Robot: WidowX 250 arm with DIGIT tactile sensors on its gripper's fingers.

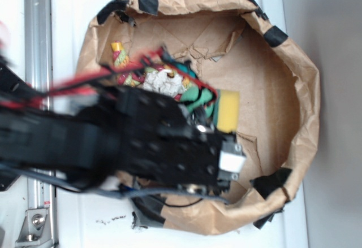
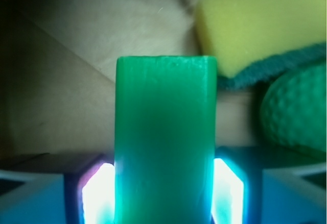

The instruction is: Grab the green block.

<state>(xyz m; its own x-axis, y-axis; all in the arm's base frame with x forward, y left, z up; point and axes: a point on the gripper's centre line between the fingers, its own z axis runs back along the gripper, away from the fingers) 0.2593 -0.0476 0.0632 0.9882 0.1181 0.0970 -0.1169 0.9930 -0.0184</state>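
In the wrist view the green block (image 2: 164, 132), smooth and rectangular, stands lengthwise between my gripper's (image 2: 163, 196) fingers. The lit pads (image 2: 97, 196) press against both of its long sides, so the gripper is shut on it. Whether the block rests on the brown paper floor (image 2: 76, 55) or hangs above it, I cannot tell. In the exterior view the black arm (image 1: 164, 140) reaches into the paper bag (image 1: 300, 90) and hides the block and the fingers.
A yellow sponge wedge (image 2: 255, 25) (image 1: 228, 110) lies just beyond the block to the right. A round dimpled green ball (image 2: 299, 112) sits right of the block. Colourful wrappers (image 1: 164, 78) lie at the bag's left. The bag's crumpled walls ring everything.
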